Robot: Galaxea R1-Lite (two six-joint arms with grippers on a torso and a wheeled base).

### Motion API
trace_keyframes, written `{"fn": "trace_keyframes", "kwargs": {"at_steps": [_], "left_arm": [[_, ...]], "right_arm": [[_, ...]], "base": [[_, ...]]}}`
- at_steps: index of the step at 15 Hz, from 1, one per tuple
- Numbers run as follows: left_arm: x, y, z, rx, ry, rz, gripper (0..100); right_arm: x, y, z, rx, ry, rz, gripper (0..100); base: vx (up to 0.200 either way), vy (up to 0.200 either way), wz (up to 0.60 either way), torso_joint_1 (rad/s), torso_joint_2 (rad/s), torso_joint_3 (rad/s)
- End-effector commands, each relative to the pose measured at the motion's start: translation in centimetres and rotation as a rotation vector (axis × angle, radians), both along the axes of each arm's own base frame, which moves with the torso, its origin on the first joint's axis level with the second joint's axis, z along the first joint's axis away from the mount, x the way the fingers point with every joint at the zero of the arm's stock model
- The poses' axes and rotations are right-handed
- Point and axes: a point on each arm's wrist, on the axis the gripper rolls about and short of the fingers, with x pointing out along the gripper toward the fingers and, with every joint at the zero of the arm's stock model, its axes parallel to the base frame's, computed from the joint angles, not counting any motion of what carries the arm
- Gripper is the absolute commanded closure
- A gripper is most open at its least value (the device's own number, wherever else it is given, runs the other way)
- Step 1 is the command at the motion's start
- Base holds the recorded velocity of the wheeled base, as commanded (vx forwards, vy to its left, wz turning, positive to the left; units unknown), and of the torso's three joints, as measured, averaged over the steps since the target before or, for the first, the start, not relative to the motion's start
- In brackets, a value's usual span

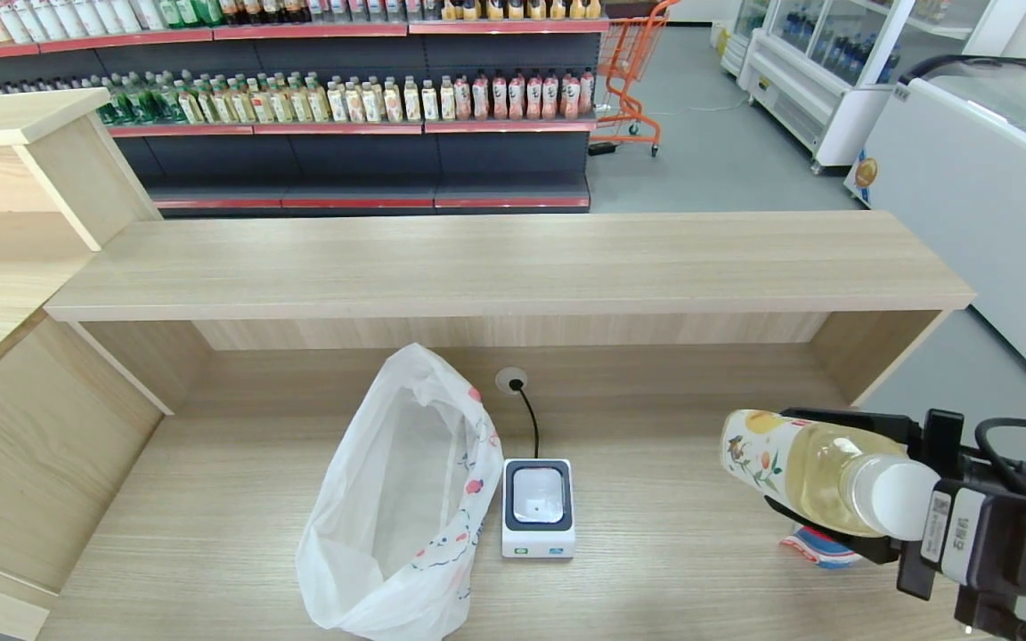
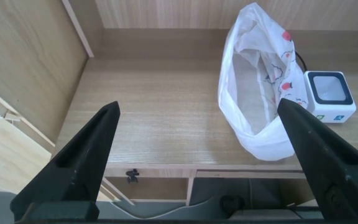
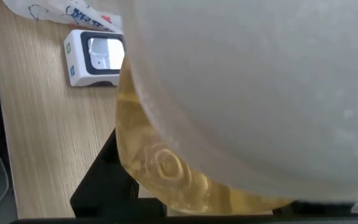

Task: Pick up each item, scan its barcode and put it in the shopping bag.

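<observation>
While tight around bottle [image 1: 811, 467], right jaws above wood counter [image 1: 655, 579], left jaws agape; shop shelves [image 1: 353, 116] beyond

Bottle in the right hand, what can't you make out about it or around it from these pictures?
- Barcode on the bottle: head view, flowered side faces the camera; right wrist view, too close and blurred.
- Red-and-blue packet on the counter: head view, mostly hidden under the bottle and right hand.
- Shopping bag bottom: head and left wrist views, hidden by its own folds.
</observation>
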Motion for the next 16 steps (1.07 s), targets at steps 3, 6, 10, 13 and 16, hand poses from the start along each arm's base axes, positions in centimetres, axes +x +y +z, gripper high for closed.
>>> {"fn": "trace_keyframes", "kwargs": {"at_steps": [3, 6, 10, 13, 16], "left_arm": [[0.0, 0.0, 0.0, -0.003, -0.001, 0.0, 0], [0.0, 0.0, 0.0, -0.003, -0.001, 0.0, 0], [0.0, 0.0, 0.0, 0.002, -0.001, -0.001, 0], [0.0, 0.0, 0.0, 0.0, -0.001, 0.0, 0], [0.0, 0.0, 0.0, 0.0, -0.001, 0.0, 0]], "right_arm": [[-0.1, 0.0, 0.0, -0.002, -0.001, -0.001, 100], [0.2, 0.0, -0.6, -0.01, 0.028, -0.001, 100], [1.2, -0.1, -1.8, -0.028, 0.087, -0.021, 100], [2.5, -0.6, -3.2, -0.03, 0.112, -0.012, 100], [3.1, -1.3, -6.1, -0.098, 0.134, 0.023, 100]], "base": [[0.0, 0.2, 0.0, -0.002, 0.0, 0.006], [0.0, 0.2, 0.0, 0.017, 0.01, 0.002], [0.0, 0.15, 0.0, 0.002, 0.0, 0.004], [0.0, 0.0, 0.0, 0.0, 0.0, 0.0], [0.0, 0.0, 0.0, 0.0, 0.0, 0.0]]}}
